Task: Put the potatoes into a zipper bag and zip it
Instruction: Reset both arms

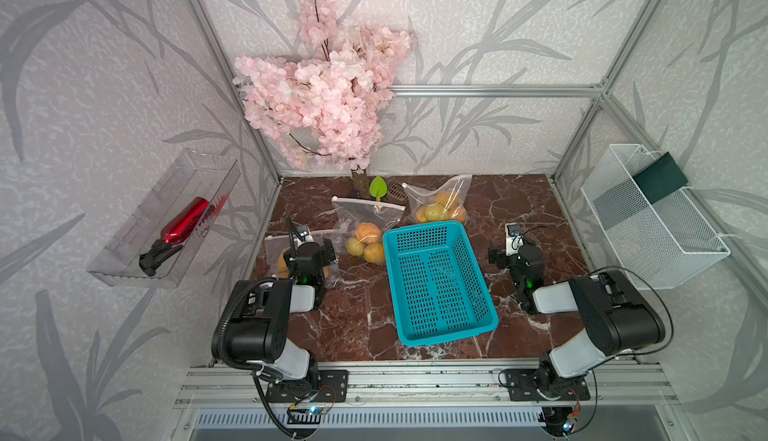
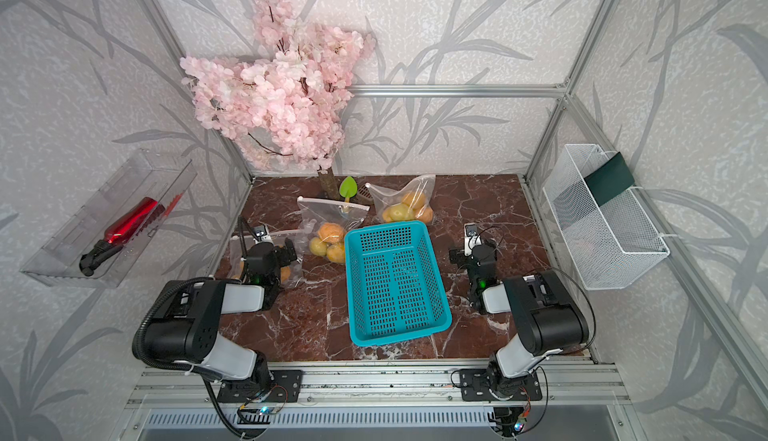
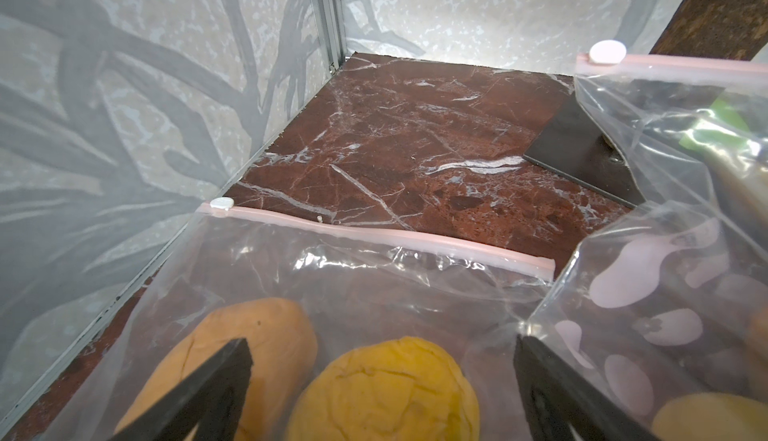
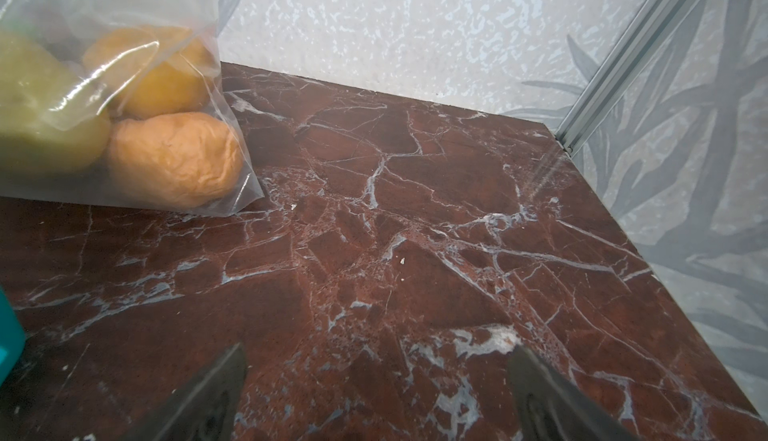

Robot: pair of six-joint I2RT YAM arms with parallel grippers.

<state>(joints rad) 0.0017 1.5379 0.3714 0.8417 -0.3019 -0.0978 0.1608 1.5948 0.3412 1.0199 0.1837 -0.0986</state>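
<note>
Three clear zipper bags lie on the red marble table, each holding potatoes. My left gripper [image 3: 382,347] hangs open just above the left bag [image 1: 276,248], over an orange potato [image 3: 257,335] and a yellow potato [image 3: 386,389] inside it. That bag's pink zip strip [image 3: 374,235] has its white slider [image 3: 221,203] at one end. The middle bag [image 1: 365,218] and the far bag [image 1: 440,194] show in both top views. My right gripper [image 4: 378,351] stands open over bare marble, right of the basket, holding nothing. The far bag's potatoes [image 4: 174,160] lie well ahead of it.
An empty turquoise basket [image 1: 436,281] sits mid-table between the arms. A pink blossom tree [image 1: 324,98] and a green scoop [image 1: 377,187] stand at the back. A clear shelf with a red spray bottle [image 1: 183,227] hangs on the left wall, a white wire basket [image 1: 652,218] on the right.
</note>
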